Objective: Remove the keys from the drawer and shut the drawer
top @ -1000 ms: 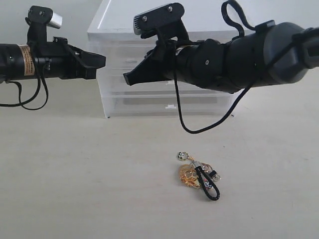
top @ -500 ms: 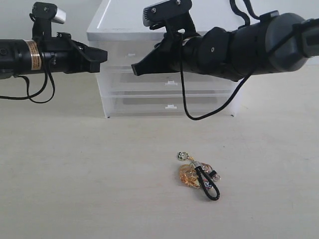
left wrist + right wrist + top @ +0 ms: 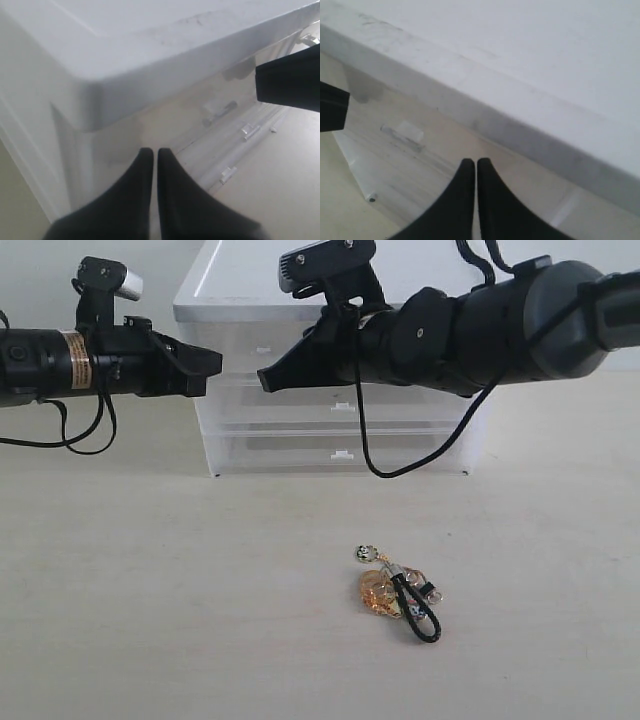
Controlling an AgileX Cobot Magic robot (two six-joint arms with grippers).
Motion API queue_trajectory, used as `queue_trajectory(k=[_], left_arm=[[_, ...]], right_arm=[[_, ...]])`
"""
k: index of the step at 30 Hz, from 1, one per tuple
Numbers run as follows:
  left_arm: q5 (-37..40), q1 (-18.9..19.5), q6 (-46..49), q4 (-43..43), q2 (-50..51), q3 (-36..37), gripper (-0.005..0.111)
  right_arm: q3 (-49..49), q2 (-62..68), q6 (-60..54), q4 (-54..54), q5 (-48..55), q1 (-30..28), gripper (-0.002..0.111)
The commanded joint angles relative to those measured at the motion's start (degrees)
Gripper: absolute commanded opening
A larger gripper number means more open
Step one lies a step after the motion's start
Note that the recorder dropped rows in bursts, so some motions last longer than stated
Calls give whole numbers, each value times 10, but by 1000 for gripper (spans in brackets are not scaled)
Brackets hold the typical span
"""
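Edging in since a moment ago, the left claw (image 3: 214,363) is hovering beside the right claw (image 3: 264,380) at the drawer (image 3: 240,344) front, each pinched shut and empty. Well below them the keys (image 3: 400,592) are lying (out on the table (image 3: 150,590)). Crowding one handle (image 3: 262,350), the claws are risking a collision; the drawer is probably sitting shut, its cloudy front blurring that.

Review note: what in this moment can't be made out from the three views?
- keys: exterior view, too small to count single keys; absent from both wrist views.
- drawer: exterior view, front partly behind left tool and right tool; whether fully shut unclear.
- cabinet, top row's right half: exterior view, hidden behind right arm.
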Motion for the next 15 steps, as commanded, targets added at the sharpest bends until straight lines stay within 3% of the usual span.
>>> queue_trajectory(k=[1,8,15], left_arm=[[23,1,-32,20,-17,4,4],[24,1,-31,7,-73,67,4],[-63,1,-61,-7,-167,172,4]], right_arm=[[7,-8,-4,-2,-17,-6,0],[72,-68,-2,4,-28,-6,0],[195,-164,7,7,-68,-6,0]])
